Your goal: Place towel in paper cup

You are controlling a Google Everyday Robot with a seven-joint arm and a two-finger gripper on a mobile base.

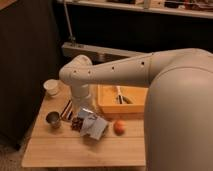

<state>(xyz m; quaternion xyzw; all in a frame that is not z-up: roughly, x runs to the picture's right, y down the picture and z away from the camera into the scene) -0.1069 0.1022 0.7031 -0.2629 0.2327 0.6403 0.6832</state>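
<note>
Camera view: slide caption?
Gripper hovers over pale blue-grey folded towel on wooden table; small white paper cup stands far left.

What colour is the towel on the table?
The towel is pale blue-grey, in the camera view; the gripper hangs at its upper-left edge.

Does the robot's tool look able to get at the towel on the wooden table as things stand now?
Probably yes. The tool hangs well above the towel; nothing lies on the towel, and the brown packet and the orange fruit only sit at its sides.
</note>
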